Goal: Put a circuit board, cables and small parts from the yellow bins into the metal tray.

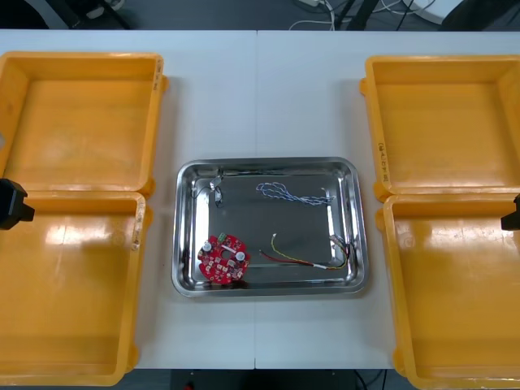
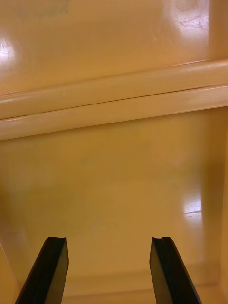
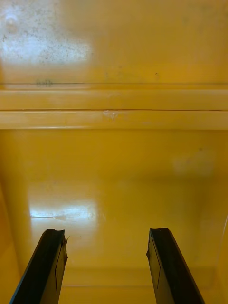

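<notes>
The metal tray (image 1: 185, 231) sits mid-table between the yellow bins. Inside it lie a round red circuit board (image 1: 223, 259) at its near left, a twisted blue and white cable (image 1: 292, 193) toward the far side, a red and yellow cable (image 1: 309, 257) at the near right and a small metal part (image 1: 217, 192). My left gripper (image 3: 107, 261) hangs open over the near left bin's floor (image 3: 114, 190), its arm at the front view's left edge (image 1: 12, 203). My right gripper (image 2: 108, 268) is open above the near right bin's floor (image 2: 114, 190), nothing between its fingers.
Two yellow bins stand at each side: far left (image 1: 81, 122), near left (image 1: 69, 292), far right (image 1: 443, 122), near right (image 1: 455, 292). All four floors look bare. White table shows in front of and behind the tray.
</notes>
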Robot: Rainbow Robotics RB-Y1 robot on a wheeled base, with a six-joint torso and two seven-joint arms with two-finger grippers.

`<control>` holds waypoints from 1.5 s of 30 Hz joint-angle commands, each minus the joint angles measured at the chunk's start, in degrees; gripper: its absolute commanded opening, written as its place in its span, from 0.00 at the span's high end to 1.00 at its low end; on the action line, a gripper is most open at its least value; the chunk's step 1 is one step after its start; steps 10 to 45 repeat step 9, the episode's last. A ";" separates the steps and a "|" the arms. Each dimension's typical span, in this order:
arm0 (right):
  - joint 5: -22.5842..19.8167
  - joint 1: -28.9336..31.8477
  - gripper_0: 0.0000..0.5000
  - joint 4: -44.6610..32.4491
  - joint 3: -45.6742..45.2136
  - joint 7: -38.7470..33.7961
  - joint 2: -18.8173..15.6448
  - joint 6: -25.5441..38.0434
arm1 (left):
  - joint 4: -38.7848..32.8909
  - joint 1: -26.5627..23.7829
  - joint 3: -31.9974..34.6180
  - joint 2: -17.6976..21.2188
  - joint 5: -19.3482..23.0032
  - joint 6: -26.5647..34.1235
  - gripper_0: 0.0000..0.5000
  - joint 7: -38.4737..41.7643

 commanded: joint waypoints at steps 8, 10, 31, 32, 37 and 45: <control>0.51 0.51 0.00 -0.29 0.34 1.40 -0.67 0.28 | -3.62 -2.45 2.42 3.42 1.36 0.51 0.00 -5.33; 0.51 0.51 0.00 -0.29 0.34 1.40 -0.67 0.28 | -3.71 -2.45 2.42 3.42 1.45 0.51 0.00 -5.33; 0.51 0.51 0.00 -0.29 0.34 1.40 -0.67 0.28 | -3.71 -2.45 2.42 3.42 1.45 0.51 0.00 -5.33; 0.51 0.51 0.00 -0.29 0.34 1.40 -0.67 0.28 | -3.71 -2.45 2.42 3.42 1.45 0.51 0.00 -5.33; 0.51 0.51 0.00 -0.29 0.34 1.40 -0.67 0.28 | -3.71 -2.45 2.42 3.42 1.45 0.51 0.00 -5.33; 0.51 0.51 0.00 -0.29 0.34 1.40 -0.67 0.28 | -3.71 -2.45 2.42 3.42 1.45 0.51 0.00 -5.33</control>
